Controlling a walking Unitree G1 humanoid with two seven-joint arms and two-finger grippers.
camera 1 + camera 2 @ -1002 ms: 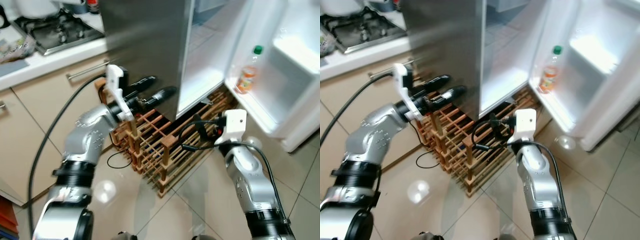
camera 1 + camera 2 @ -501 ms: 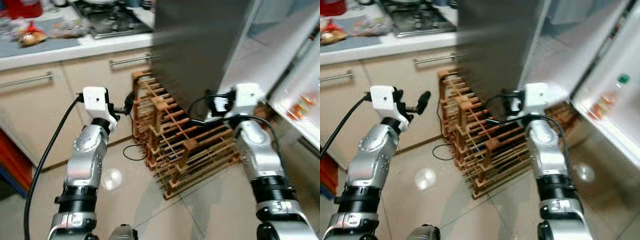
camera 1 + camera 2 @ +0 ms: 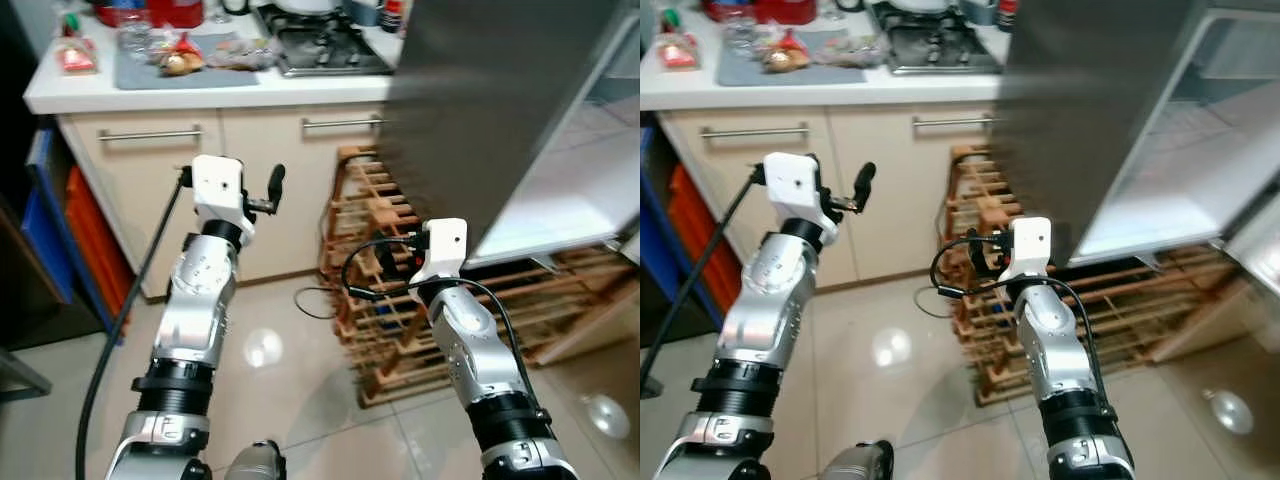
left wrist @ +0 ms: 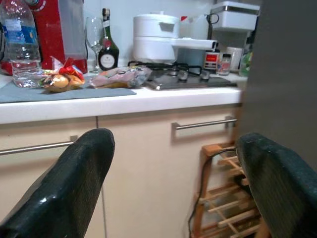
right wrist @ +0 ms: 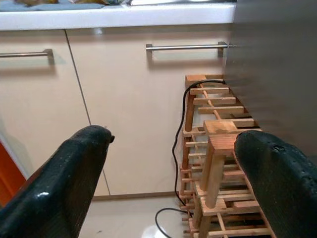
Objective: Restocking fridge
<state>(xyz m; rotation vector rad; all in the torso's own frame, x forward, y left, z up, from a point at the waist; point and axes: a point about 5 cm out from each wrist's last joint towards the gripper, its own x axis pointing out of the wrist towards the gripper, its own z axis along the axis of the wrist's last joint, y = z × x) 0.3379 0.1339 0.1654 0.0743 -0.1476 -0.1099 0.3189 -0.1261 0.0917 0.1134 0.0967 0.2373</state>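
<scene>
1. Before you, on the right of the head views: fridge [image 3: 1090,110], dark steel side panel facing you, its white lit interior [image 3: 1180,170] open further right. No stock item is held by either gripper, and you cannot make out any inside the compartment.
2. Low beside the fridge, touching the tiled floor [image 3: 290,390]: wooden rack [image 3: 380,300] of slatted bars, with a black cable [image 5: 178,148] trailing down its end and looping on the tiles.
3. Left gripper [image 4: 173,193]: raised in front of the cream cabinet doors [image 4: 148,168], aimed at the counter edge. Its two black fingers [image 4: 74,188] stand wide apart with nothing between them.
4. Right gripper [image 5: 168,183]: held lower, near the rack's end, aimed at the cabinet fronts and the rack. Its fingers [image 5: 74,183] are likewise spread wide, holding nothing.
5. Worktop [image 3: 150,95], white, above the cabinets with steel bar handles [image 3: 150,133].
6. On the worktop, a grey mat [image 4: 59,91] bearing wrapped food packets [image 4: 62,82]; behind it a water bottle [image 4: 20,44], a wine glass [image 4: 93,34], a dark bottle [image 4: 108,44] and a red appliance [image 4: 59,29].
7. Gas hob [image 3: 325,50] beside the mat, with a white pot [image 4: 156,37] behind it.
8. Orange and blue crates [image 3: 70,230] stacked at the cabinet's left end.
</scene>
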